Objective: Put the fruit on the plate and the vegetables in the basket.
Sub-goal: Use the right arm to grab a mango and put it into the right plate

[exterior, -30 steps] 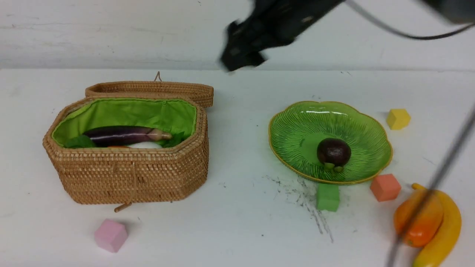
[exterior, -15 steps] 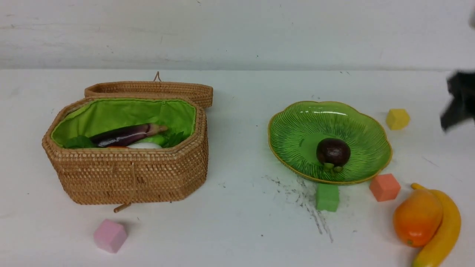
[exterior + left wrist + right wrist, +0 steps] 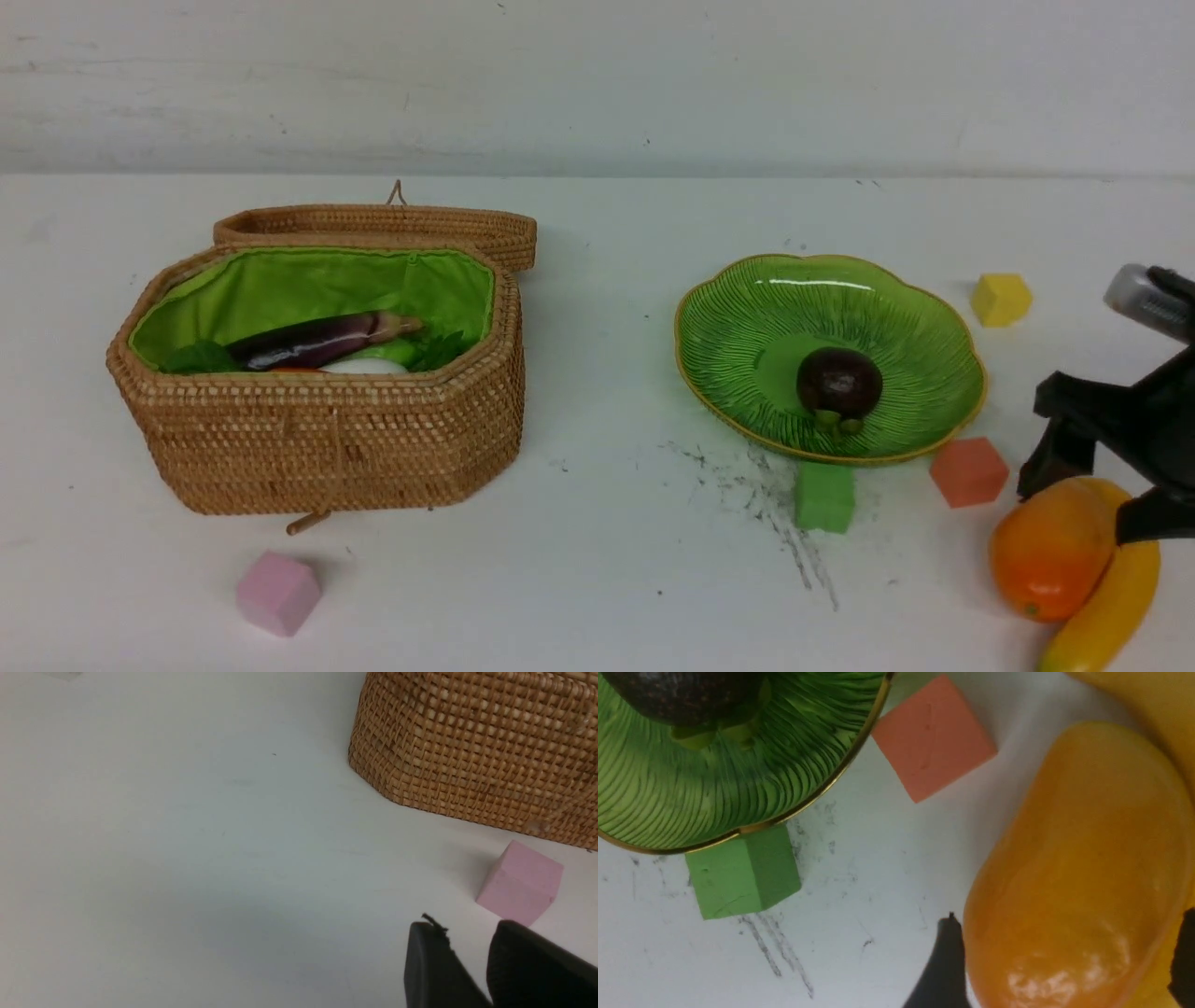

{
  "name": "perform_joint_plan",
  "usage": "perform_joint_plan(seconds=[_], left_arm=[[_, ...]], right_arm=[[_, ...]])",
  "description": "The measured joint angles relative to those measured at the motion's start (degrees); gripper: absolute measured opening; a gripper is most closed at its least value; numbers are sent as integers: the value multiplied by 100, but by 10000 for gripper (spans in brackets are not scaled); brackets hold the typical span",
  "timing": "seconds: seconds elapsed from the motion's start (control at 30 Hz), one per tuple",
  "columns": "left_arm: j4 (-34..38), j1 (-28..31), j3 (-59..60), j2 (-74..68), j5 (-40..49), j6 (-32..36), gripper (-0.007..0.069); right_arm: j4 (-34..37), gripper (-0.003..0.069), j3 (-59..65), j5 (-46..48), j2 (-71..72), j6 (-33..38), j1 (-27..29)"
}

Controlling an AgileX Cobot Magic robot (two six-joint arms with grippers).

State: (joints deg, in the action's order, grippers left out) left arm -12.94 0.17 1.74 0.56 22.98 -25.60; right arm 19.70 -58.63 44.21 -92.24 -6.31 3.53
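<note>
The octagonal rattan basket, the landmark here, is standing with its hinged woven lid tipped back behind it and its bright green lining showing. Inside, a glossy dark purple eggplant is lying above a white radish, with green leaves and a bit of orange-red carrot peeking out.

Well to the basket's right, the scalloped green glass plate is showing fine ribs and a thin yellowish rim, and holding a dark purple-brown mangosteen.

Farther right of the basket and nearer the camera, the right gripper is hovering over the mango, its fingers standing open on either side. A smooth yellow banana is curving beside the plump, shiny orange-yellow mango.

The left gripper is keeping its fingertips slightly apart, near the pink foam cube in front of the basket.

The white tabletop is bearing dark scuffs between basket and mango; a pale wall is rising behind the basket.
</note>
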Motion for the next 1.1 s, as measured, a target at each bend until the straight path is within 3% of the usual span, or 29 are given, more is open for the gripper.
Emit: perform_joint_plan(seconds=[0.3, 0.57, 1.1], left_arm=[[0, 0, 0, 0, 0, 0, 183], [0, 0, 0, 0, 0, 0, 185], [0, 0, 0, 0, 0, 0, 195]], right_arm=[[-146, 632, 0, -238, -575, -164, -60], [-146, 587, 0, -243, -594, -82, -61], [-126, 577, 1, -20, -428, 132, -61]])
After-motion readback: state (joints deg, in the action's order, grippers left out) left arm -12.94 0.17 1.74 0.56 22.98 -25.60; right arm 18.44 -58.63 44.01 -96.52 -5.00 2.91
